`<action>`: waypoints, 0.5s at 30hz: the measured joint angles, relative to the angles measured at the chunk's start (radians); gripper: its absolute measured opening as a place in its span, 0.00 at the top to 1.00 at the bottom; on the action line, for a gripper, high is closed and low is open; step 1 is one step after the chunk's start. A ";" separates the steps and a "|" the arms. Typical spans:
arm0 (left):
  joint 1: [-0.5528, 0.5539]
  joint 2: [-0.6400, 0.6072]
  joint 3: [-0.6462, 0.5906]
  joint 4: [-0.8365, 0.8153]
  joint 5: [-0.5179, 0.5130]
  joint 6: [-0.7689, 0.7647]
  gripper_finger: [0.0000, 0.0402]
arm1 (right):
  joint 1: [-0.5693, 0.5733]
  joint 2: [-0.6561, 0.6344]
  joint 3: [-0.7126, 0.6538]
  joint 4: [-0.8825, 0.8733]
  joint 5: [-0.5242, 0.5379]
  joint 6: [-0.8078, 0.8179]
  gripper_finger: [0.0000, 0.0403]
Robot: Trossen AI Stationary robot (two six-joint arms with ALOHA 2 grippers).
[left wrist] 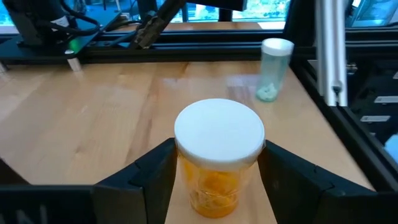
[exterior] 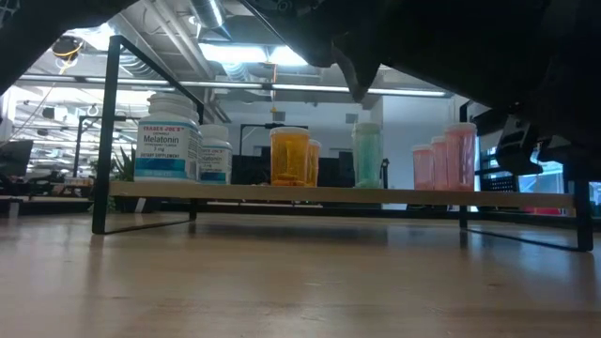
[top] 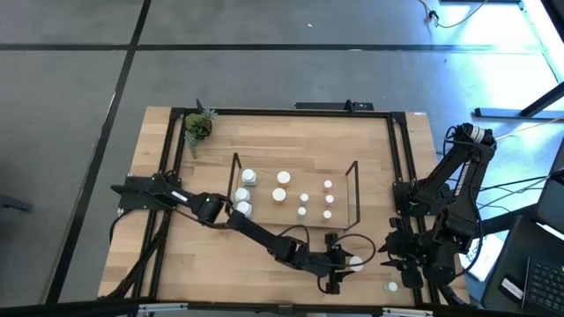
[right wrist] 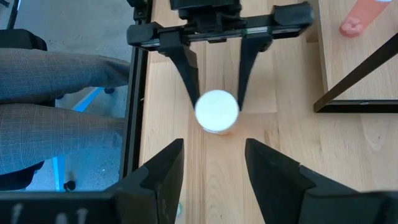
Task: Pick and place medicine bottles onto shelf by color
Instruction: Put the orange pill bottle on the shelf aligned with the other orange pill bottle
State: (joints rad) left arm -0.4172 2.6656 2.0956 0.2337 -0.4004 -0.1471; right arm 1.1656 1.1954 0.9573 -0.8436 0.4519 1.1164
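Most bottles already stand on the shelf (top: 356, 189), sorted by colour. The left gripper (left wrist: 214, 186) clasps an orange bottle (left wrist: 217, 162) near the table's front edge. A teal bottle (left wrist: 273, 68) waits beside it. The right gripper (right wrist: 211, 165) hangs empty, fingers apart.

The large white bottle (exterior: 167, 141) at the end of the shelf (exterior: 338, 195) nearest the potted plant (exterior: 124, 167) carries a label reading "TRADER JOE'S" above "Melatonin"; the smaller print below it and on the neighbouring bottle's label is illegible.
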 joint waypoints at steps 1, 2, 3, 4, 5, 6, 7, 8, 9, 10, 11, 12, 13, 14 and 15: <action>-0.004 0.000 0.000 0.000 0.000 0.000 0.48 | 0.000 0.000 0.000 0.000 0.000 0.000 0.57; -0.007 0.000 0.000 0.000 -0.001 0.000 0.48 | 0.000 0.000 0.000 0.000 0.000 0.000 0.57; -0.010 0.000 0.000 0.000 -0.005 0.000 0.48 | 0.000 0.000 0.000 0.000 0.000 0.000 0.57; -0.014 0.000 0.000 0.000 -0.011 -0.001 0.48 | 0.000 0.000 0.000 0.000 0.000 0.000 0.57; -0.018 -0.001 0.000 0.000 -0.017 -0.001 0.48 | 0.000 0.000 0.000 0.000 0.000 0.000 0.57; -0.021 -0.001 0.000 0.000 -0.027 -0.001 0.48 | 0.000 0.000 0.000 0.000 0.000 0.000 0.57; -0.024 -0.001 0.000 0.000 -0.039 -0.001 0.48 | 0.000 0.000 0.000 0.000 0.000 0.000 0.57; -0.027 -0.002 0.000 -0.001 -0.052 0.000 0.48 | 0.000 0.000 0.000 0.000 0.000 0.000 0.57; -0.030 -0.009 0.000 -0.015 -0.060 0.000 0.48 | 0.000 0.000 0.000 0.000 0.000 0.000 0.57; -0.032 -0.014 0.000 -0.024 -0.063 0.000 0.48 | 0.000 0.000 0.000 0.000 0.000 0.000 0.57; -0.033 -0.017 0.001 -0.027 -0.063 -0.004 0.48 | 0.000 0.000 0.000 0.000 0.000 0.000 0.57; -0.035 -0.020 0.001 -0.033 -0.064 -0.007 0.48 | 0.000 0.000 0.000 0.000 0.000 0.000 0.57; -0.037 -0.027 0.001 -0.046 -0.065 -0.007 0.48 | 0.000 0.000 0.000 0.000 -0.001 0.000 0.57; -0.040 -0.033 0.000 -0.060 -0.065 -0.007 0.48 | 0.000 0.000 0.000 0.000 -0.004 0.000 0.57; -0.042 -0.037 0.000 -0.060 -0.064 -0.009 0.48 | 0.000 0.000 0.000 0.000 -0.007 0.000 0.57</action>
State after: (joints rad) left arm -0.4596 2.6290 2.0956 0.1738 -0.4648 -0.1560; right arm 1.1659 1.1953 0.9573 -0.8433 0.4452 1.1168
